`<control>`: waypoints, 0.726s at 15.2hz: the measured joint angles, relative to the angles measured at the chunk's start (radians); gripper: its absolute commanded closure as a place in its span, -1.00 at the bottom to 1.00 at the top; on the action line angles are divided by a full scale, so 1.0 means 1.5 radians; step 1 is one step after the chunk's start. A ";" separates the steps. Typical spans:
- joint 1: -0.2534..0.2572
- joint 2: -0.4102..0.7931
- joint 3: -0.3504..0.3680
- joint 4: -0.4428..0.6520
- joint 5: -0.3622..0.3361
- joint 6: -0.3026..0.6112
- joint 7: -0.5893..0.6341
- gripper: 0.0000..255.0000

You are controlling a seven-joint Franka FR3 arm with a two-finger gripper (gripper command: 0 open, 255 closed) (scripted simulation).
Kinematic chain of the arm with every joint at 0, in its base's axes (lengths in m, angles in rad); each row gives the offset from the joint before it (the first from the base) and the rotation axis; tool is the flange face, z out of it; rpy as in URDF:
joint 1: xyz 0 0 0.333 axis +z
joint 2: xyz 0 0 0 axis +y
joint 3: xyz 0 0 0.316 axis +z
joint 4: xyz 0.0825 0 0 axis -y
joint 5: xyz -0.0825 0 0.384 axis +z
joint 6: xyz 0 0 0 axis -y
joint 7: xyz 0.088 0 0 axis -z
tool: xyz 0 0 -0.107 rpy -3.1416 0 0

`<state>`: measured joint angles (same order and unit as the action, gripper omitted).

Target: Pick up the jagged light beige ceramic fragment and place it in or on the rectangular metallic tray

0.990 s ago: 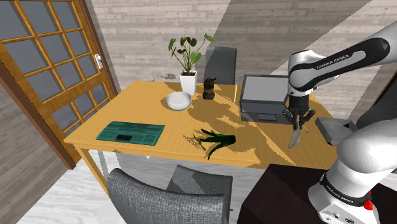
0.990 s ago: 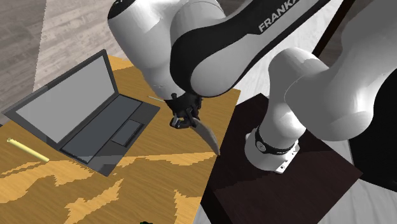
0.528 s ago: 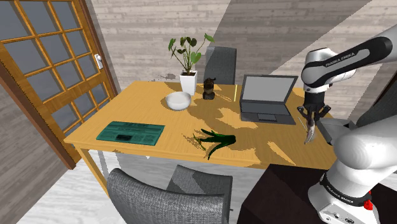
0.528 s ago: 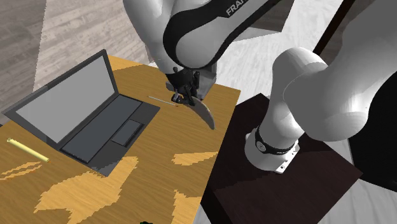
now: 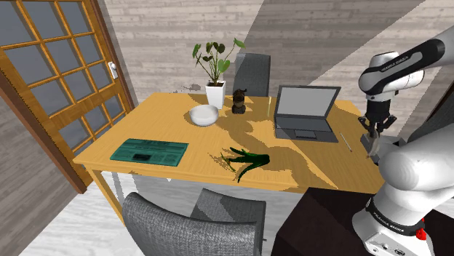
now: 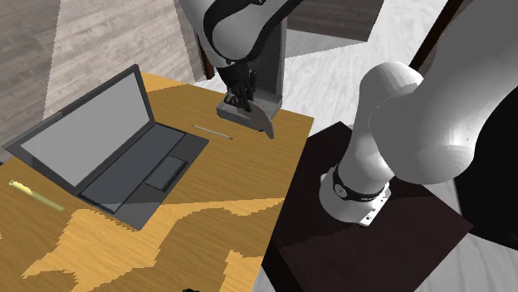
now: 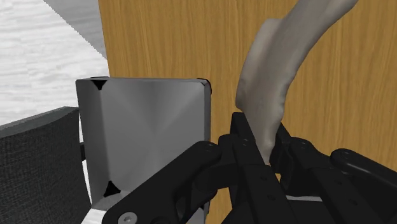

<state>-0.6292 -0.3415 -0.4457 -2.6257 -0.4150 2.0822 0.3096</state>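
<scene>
At the wooden table's [image 5: 174, 127] edge, the metallic tray [image 7: 143, 127] is partly covered by the gripper [image 7: 262, 149]. The curved beige fragment [image 7: 273, 76] is pinched between the jaws, over bare wood just beside the tray.

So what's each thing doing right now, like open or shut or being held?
Gripper: shut on the fragment.
Fragment: held up, not yet in the tray.
Tray: nothing in the part that shows.
Laptop: open, lid up.
Door: shut.
</scene>
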 measured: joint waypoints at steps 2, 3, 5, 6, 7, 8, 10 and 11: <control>-0.008 0.028 -0.021 0.026 -0.002 0.009 -0.030 1.00; -0.013 0.048 -0.035 0.047 -0.002 0.013 -0.051 1.00; -0.020 0.083 -0.058 0.077 0.003 0.026 -0.086 1.00; -0.023 0.102 -0.068 0.099 0.009 0.027 -0.106 1.00; -0.027 0.119 -0.078 0.114 0.014 0.032 -0.124 1.00; -0.030 0.135 -0.087 0.134 0.021 0.031 -0.143 1.00; -0.038 0.183 -0.107 0.175 0.042 0.044 -0.187 1.00; -0.044 0.213 -0.118 0.198 0.057 0.053 -0.213 1.00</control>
<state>-0.6949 -0.0226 -0.6224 -2.3280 -0.3292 2.1612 -0.0096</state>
